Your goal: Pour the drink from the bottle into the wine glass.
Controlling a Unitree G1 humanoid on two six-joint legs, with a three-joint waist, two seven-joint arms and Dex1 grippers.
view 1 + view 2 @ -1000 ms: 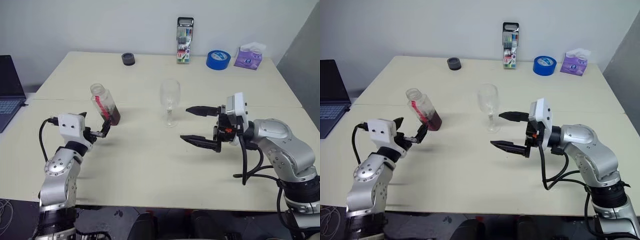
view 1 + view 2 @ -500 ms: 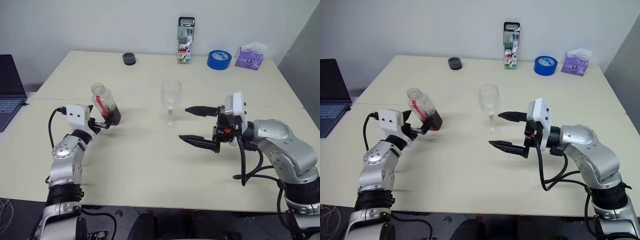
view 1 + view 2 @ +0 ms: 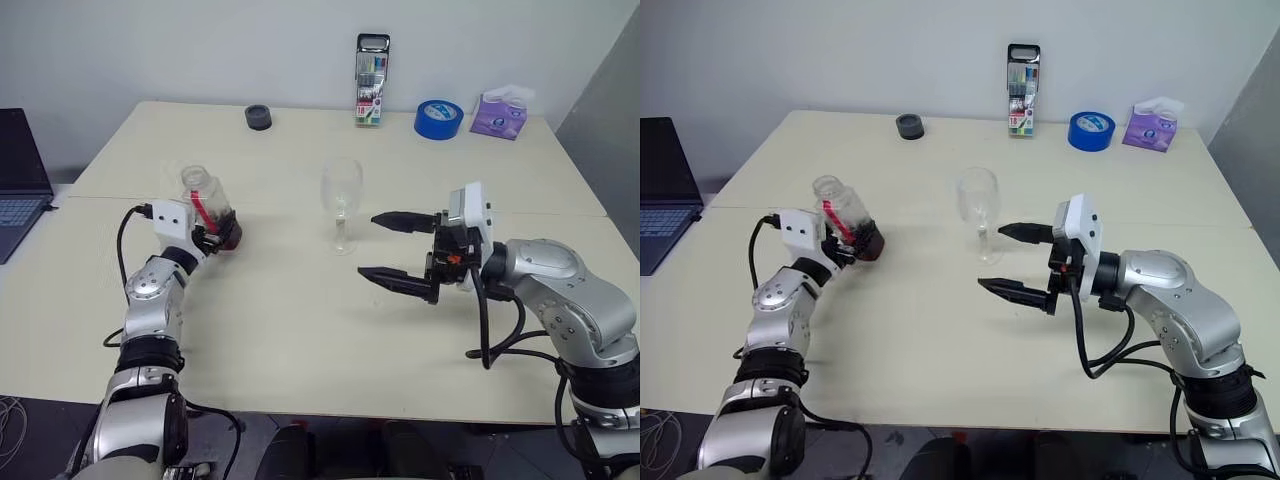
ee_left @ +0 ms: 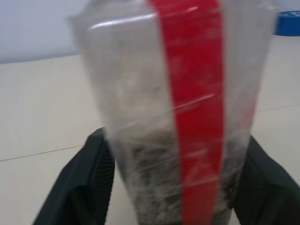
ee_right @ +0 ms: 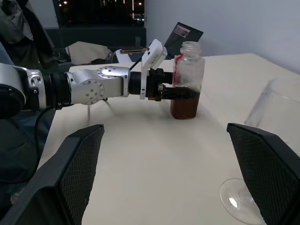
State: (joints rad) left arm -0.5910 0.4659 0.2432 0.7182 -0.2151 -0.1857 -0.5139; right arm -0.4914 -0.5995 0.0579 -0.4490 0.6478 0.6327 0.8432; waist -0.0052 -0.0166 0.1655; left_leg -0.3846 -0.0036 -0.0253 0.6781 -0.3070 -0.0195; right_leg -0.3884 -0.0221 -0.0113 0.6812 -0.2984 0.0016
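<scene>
The bottle (image 3: 207, 208) stands upright on the bench (image 3: 300, 330), well to the left of the wine glass (image 3: 341, 205), its long axis vertical and a little drink (image 5: 184, 104) in its base. The left gripper (image 5: 174, 92) has its fingers closing around the bottle's lower body. The right gripper (image 3: 401, 251), jaws spread and empty, hangs just right of the wine glass, the nearer arm to it.

Left arm stretched forward over the tabletop (image 3: 300, 330), forearm nearly level, left tool (image 3: 214, 237) with its two black fingers (image 4: 89, 187) either side of the bottle (image 3: 208, 208) low on its body. Right arm bent at the elbow, forearm reaching across toward the robot's left, right tool (image 3: 392, 247) held level with jaws spread wide, empty.
</scene>
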